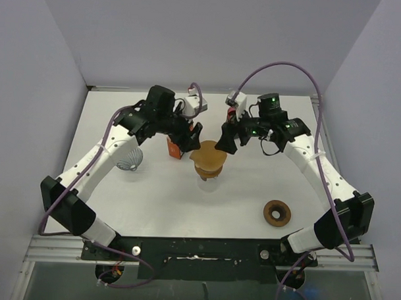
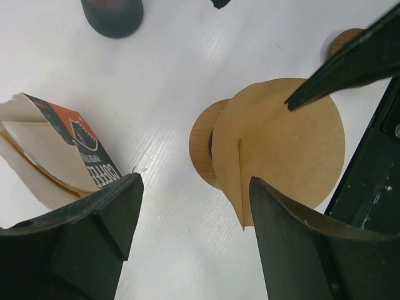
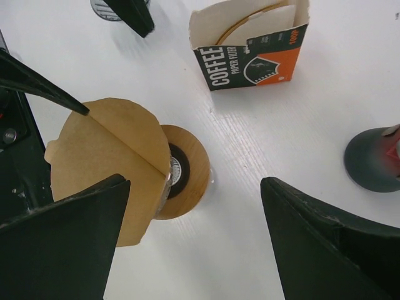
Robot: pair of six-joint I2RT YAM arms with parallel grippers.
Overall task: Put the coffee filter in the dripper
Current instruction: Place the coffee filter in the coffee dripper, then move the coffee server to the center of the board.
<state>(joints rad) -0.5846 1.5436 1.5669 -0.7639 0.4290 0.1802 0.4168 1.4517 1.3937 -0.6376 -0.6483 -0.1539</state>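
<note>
Topping one dripper (image 3: 190,164), one filter (image 3: 103,156), one box (image 3: 250,62), left hand (image 2: 194,182) and right hand (image 3: 195,184) released

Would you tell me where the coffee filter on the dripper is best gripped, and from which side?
Probably the free rim where the coffee filter overhangs the wooden collar of the dripper. Come in from that overhang side, one jaw above the paper and one below: it is thin and unsupported there.

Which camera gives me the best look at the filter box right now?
Right wrist: the filter box shows nearly whole, its open top and printed front both plain. Left wrist catches only part of it at the frame's left edge. Top external shows it as a small orange patch, print unreadable.
</note>
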